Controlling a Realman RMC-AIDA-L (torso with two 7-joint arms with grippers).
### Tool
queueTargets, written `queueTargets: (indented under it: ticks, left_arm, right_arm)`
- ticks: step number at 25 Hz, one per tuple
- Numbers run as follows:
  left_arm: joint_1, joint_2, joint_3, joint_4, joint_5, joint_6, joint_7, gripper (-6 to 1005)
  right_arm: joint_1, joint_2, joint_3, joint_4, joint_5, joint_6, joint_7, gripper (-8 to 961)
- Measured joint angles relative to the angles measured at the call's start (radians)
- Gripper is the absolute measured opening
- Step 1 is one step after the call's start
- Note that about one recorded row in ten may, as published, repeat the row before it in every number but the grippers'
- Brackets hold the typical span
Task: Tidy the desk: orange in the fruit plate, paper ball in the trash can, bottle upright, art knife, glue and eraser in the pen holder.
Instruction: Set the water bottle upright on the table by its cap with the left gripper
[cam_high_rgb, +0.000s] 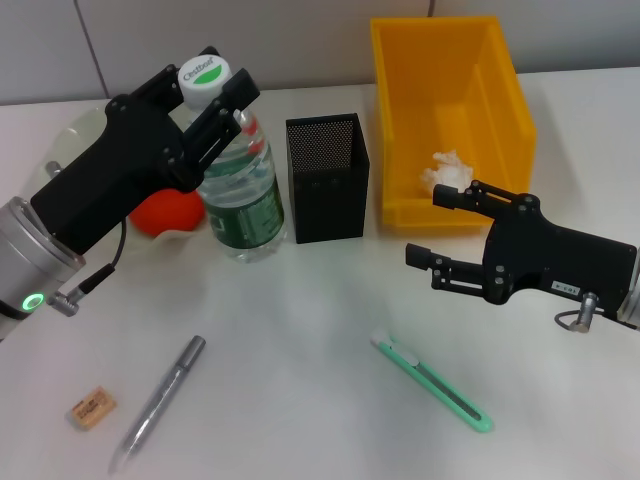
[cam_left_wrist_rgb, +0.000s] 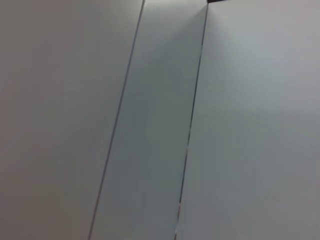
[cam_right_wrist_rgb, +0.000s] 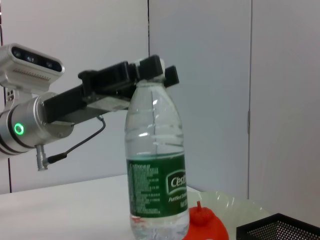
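The clear bottle (cam_high_rgb: 241, 190) with a green label hangs upright above the desk, and my left gripper (cam_high_rgb: 207, 88) is shut on its white-and-green cap. The right wrist view shows the same grip, left gripper (cam_right_wrist_rgb: 150, 74) on the bottle (cam_right_wrist_rgb: 156, 165). Beside the bottle, the orange (cam_high_rgb: 168, 213) rests on the fruit plate (cam_high_rgb: 78, 132). The paper ball (cam_high_rgb: 447, 168) lies inside the yellow trash can (cam_high_rgb: 400, 120). My right gripper (cam_high_rgb: 436, 228) hovers open in front of that can, empty. The green art knife (cam_high_rgb: 432, 383), the silver pen-shaped glue (cam_high_rgb: 160, 401) and the eraser (cam_high_rgb: 92, 408) lie on the desk.
The black mesh pen holder (cam_high_rgb: 327, 176) stands between the bottle and the trash can. The left wrist view shows only grey wall panels. Bare desk lies between the glue and the art knife.
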Motion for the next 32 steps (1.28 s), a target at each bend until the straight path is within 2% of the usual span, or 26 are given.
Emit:
queueTargets:
  ticks: [7,32]
  left_arm:
    - [-0.004,0.001,-0.031,-0.057,0.002,-0.006,0.034,471]
    - [-0.004,-0.010,-0.043,-0.182,-0.004,-0.008,0.145,484]
  right_arm:
    - [0.001,0.000,0.000,-0.003,0.000,0.005,0.002,784]
    - [0.011,0.000,-0.004,-0.015,-0.009,0.017,0.016,785]
